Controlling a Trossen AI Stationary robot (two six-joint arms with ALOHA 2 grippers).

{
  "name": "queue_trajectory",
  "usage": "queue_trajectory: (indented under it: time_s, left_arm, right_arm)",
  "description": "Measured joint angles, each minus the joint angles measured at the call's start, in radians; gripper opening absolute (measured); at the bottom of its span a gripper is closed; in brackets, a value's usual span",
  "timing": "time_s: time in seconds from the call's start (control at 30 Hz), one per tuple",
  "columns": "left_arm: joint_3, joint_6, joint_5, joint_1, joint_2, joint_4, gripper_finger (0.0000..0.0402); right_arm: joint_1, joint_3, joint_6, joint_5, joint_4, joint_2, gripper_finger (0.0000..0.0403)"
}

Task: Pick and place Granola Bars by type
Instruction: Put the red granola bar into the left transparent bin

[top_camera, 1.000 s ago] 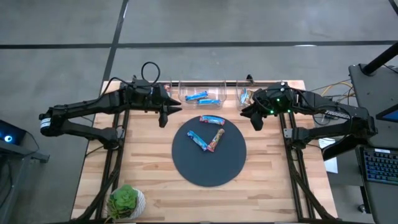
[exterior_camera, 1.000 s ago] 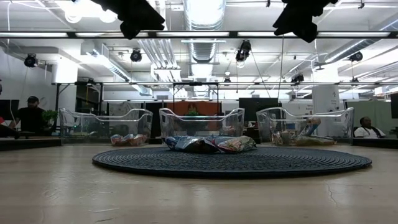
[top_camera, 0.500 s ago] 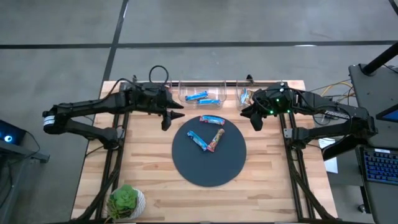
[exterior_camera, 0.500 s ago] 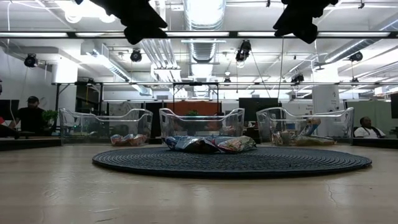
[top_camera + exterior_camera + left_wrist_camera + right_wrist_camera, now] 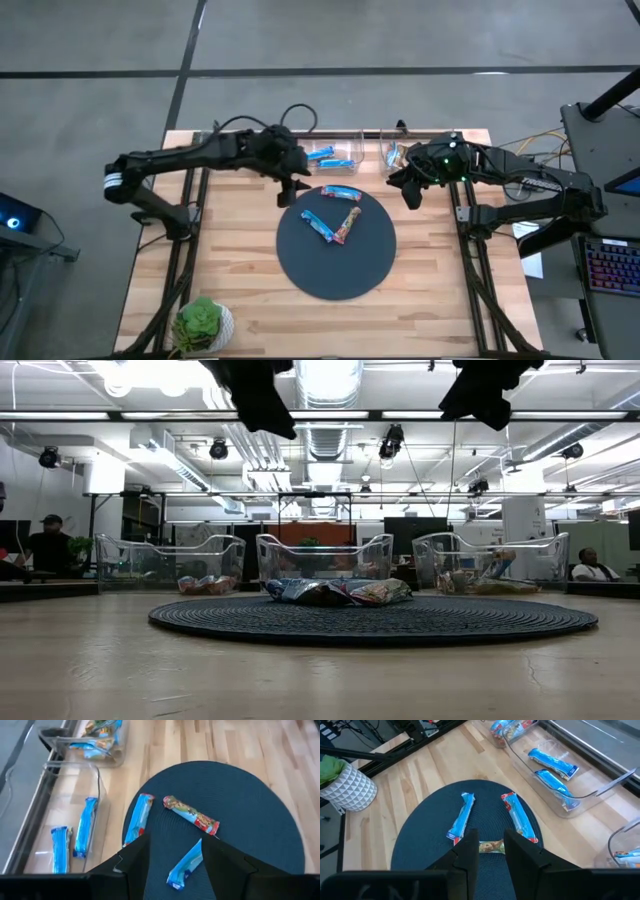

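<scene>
Three bars lie flat on the dark round mat (image 5: 335, 265): a blue one (image 5: 340, 192) at its far edge, a second blue one (image 5: 315, 225) and a brown-red one (image 5: 347, 222) near the middle. In the left wrist view they show as the blue bar (image 5: 138, 819), the brown-red bar (image 5: 191, 815) and the other blue bar (image 5: 186, 865). My left gripper (image 5: 290, 192) (image 5: 175, 852) hangs open, high above the mat's far left edge. My right gripper (image 5: 410, 195) (image 5: 490, 852) hangs open above the table, just off the mat's far right edge.
Three clear bins stand along the far edge. The middle bin (image 5: 325, 155) holds two blue bars and the right bin (image 5: 393, 155) holds blue and brown-gold ones. My left arm covers the left bin (image 5: 170, 565) from above. A potted plant (image 5: 203, 325) stands at the near left corner.
My left gripper has swung toward the table's right, from beside the left bin to above the mat's far left edge. My right arm and the bars have kept still.
</scene>
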Motion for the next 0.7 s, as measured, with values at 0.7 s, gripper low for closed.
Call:
queue_trajectory:
  time_s: [0.7]
  left_arm:
    - [0.185,-0.061,-0.001,-0.128,0.199,-0.045,0.0161]
  right_arm:
    - [0.0,0.003,-0.084,-0.004,-0.021,-0.046,0.0084]
